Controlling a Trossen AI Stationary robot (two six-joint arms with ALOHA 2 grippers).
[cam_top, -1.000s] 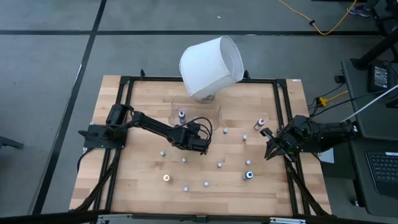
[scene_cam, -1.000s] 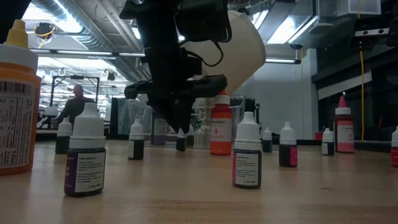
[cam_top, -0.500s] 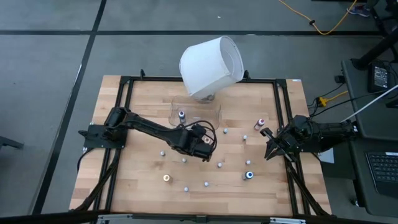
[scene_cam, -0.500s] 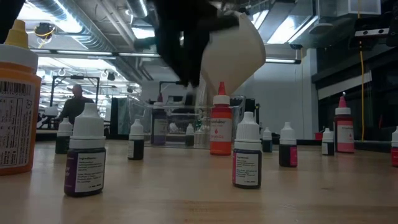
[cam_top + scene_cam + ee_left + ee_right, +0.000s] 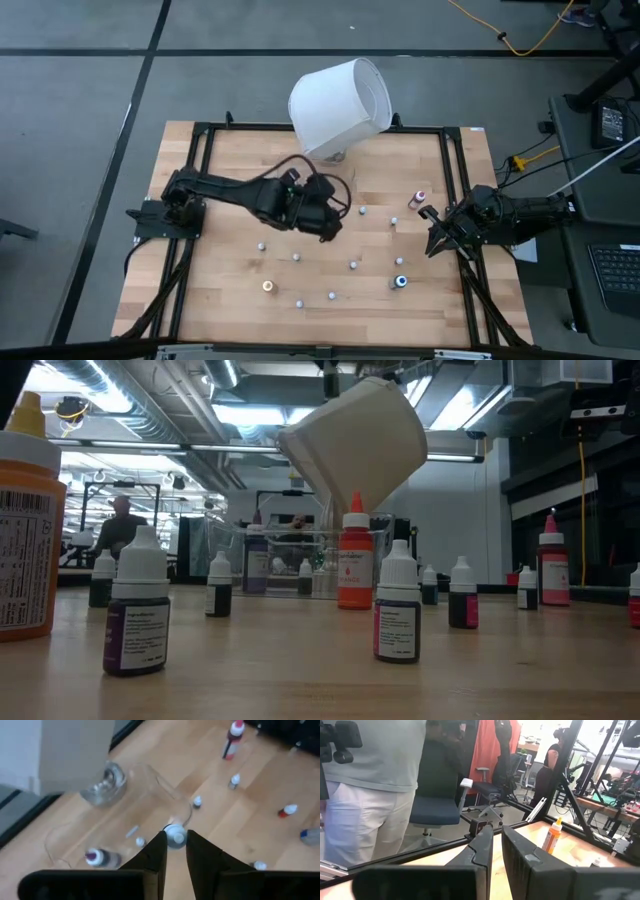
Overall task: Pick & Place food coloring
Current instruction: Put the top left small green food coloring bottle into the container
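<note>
Fingers of the left gripper [image 5: 175,851] pinch a little bottle [image 5: 175,836] by its white cap, right above the clear tray [image 5: 150,805].

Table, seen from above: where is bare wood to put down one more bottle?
The table's near-left corner is bare, left of the orange-capped bottle. The far-right corner, behind the pink-capped bottle, is bare too. The middle is crowded: small bottles stand scattered from beside the left pincer to the blue-capped bottle.

Grey floor [image 5: 80,90] round wooden table [image 5: 230,290]; blue office chair [image 5: 437,810]; ceiling strip lights [image 5: 240,415]; person [image 5: 375,785] standing.
</note>
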